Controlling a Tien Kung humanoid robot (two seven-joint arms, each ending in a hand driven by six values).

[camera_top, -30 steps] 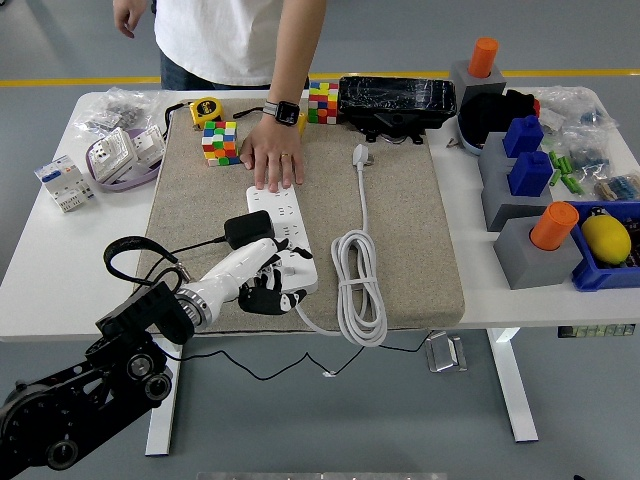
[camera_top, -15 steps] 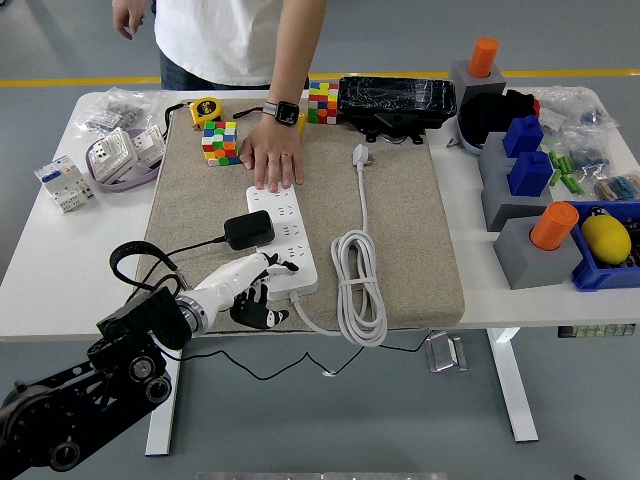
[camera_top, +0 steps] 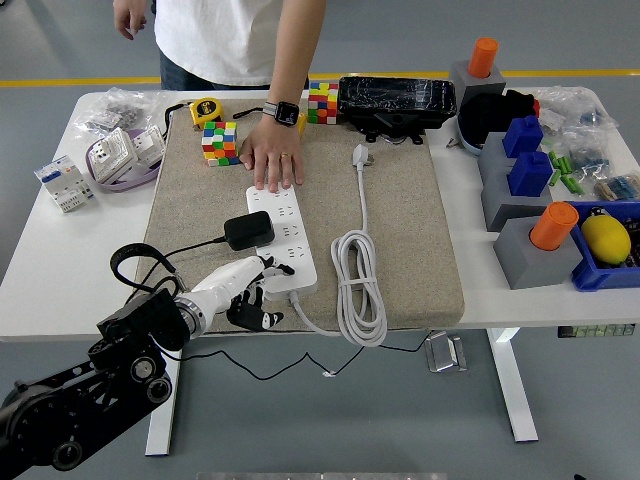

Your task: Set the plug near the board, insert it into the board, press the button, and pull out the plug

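Head view: left hand (camera_top: 243, 283) drawn back slightly toward the near edge since a second ago, index finger extended, others mostly curled and empty, fingertip over the near end of the white power strip (camera_top: 283, 237). Black plug (camera_top: 248, 230) unmoved in the strip, overhanging its left edge. Person's hand (camera_top: 271, 160) still pressed flat at the strip's far end.
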